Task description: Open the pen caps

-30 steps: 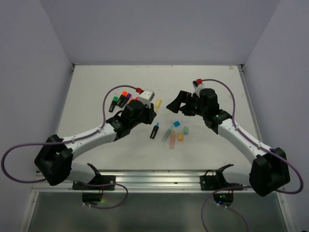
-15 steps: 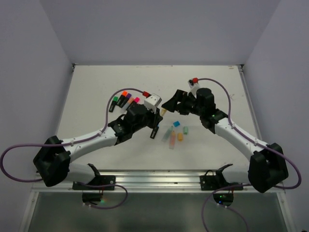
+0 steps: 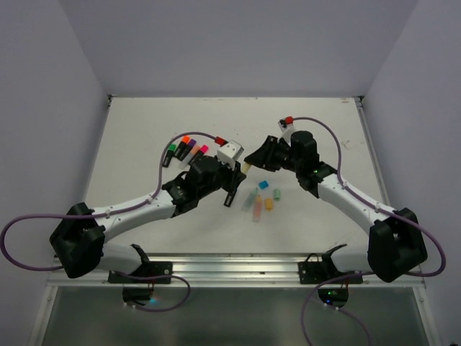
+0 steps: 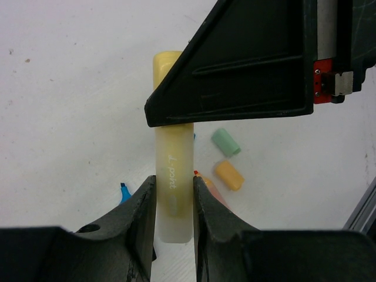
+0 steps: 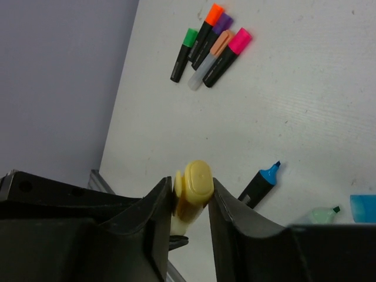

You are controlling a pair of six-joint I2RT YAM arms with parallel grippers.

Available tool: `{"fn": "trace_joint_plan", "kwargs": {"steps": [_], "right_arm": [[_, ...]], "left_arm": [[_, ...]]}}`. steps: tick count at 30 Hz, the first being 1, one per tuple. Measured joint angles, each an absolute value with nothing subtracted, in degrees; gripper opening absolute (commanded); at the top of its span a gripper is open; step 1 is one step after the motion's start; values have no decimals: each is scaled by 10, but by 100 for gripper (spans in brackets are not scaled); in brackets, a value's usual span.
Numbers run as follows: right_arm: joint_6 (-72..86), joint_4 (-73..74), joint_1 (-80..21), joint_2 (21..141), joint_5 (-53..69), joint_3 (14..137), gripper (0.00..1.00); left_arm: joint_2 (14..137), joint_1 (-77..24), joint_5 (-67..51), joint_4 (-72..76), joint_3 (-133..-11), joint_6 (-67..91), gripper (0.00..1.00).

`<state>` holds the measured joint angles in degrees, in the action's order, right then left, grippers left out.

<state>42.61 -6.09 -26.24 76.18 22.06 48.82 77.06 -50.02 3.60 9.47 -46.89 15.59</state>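
white table (image 3: 144, 130) — yellow pen (image 4: 174, 158) in left gripper (image 4: 174, 189) and right gripper (image 5: 190, 185)

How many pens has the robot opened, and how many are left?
Three look open: the blue pen, mint pen and peach pen lie bare-tipped beside loose caps. The left gripper and right gripper clamp the yellow pen, cap on. Five capped pens wait at the back.

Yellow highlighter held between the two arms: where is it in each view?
Top external: yellow highlighter mid-table, where the two arms meet.
Left wrist: centre, lower end between the left fingers.
Right wrist: bottom centre, end-on between the right fingers.
Shared landmark: blue-tipped pen lying nearby.
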Motion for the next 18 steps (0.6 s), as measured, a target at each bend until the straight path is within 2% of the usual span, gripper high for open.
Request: {"fn": "trace_joint_plan", "kwargs": {"steps": [3, 5, 6, 7, 8, 9, 11, 12, 14, 18], "right_arm": [[436, -70, -265, 761, 227, 488, 13], [435, -73, -266, 761, 227, 488, 2], [435, -73, -266, 761, 227, 488, 0], [435, -73, -266, 761, 227, 487, 0], [435, -73, -266, 761, 227, 487, 0], [435, -73, -266, 761, 227, 486, 0], [432, -72, -266, 761, 227, 485, 0], [429, -73, -266, 761, 227, 484, 0], [425, -73, -266, 761, 227, 482, 0], [408, -73, -266, 758, 237, 482, 0]], "left_arm": [[771, -500, 36, 97, -468, 156, 2], [771, -500, 36, 98, -466, 156, 9], [771, -500, 36, 99, -465, 156, 15], [771, -500, 36, 99, -465, 157, 28], [771, -500, 36, 100, -464, 157, 34], [771, -500, 36, 102, -462, 157, 46], [770, -500, 36, 104, -458, 157, 62], [768, -500, 37, 105, -455, 157, 74], [763, -500, 39, 104, -451, 161, 84], [747, -497, 31, 103, -450, 168, 87]]}}
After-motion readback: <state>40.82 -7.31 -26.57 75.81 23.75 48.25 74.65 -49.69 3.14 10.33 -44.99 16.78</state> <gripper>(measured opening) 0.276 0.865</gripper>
